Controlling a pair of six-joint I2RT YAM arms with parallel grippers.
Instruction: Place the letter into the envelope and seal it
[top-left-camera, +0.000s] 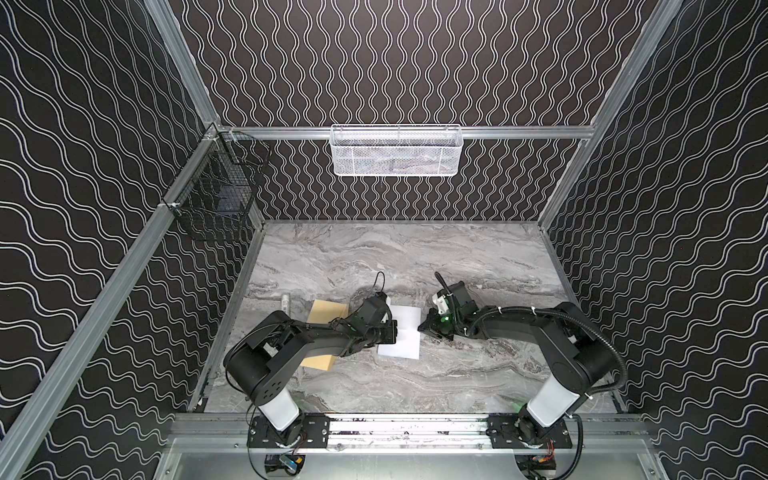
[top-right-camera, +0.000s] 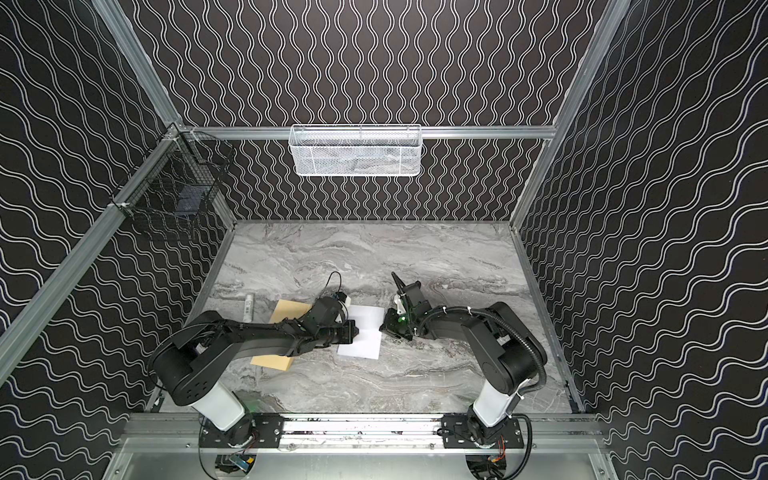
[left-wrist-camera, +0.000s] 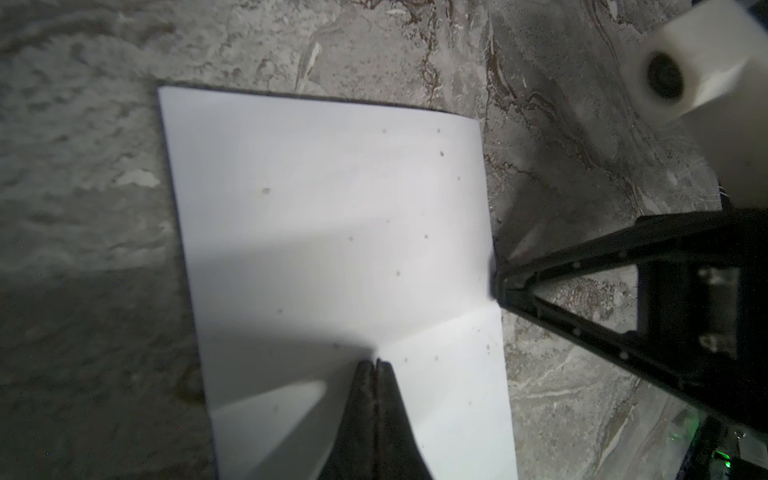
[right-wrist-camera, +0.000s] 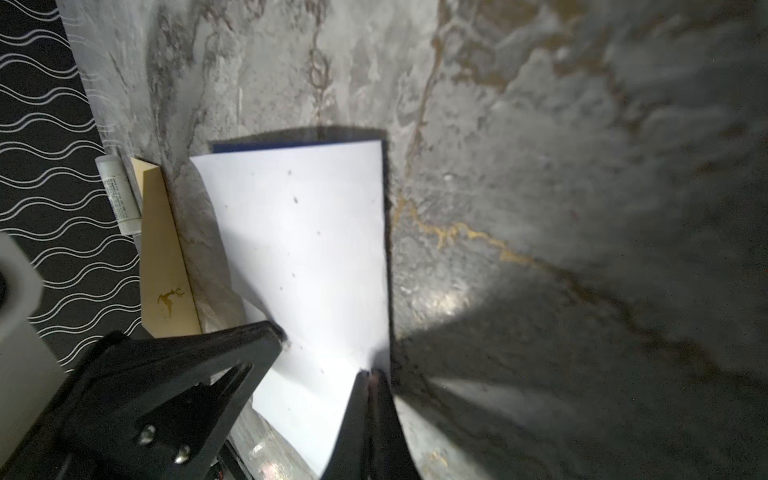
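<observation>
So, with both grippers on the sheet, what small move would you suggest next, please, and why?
Probably lift both together a little: the left gripper and right gripper are shut on opposite edges of the letter, a crease runs between them, and the envelope lies apart beside it.

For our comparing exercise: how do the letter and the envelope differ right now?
The letter is white; the envelope is tan with a small gold mark. The letter is creased, pinched by the left gripper and right gripper; the envelope lies ungripped, partly under the left arm. Both are rectangular paper on the table.
</observation>
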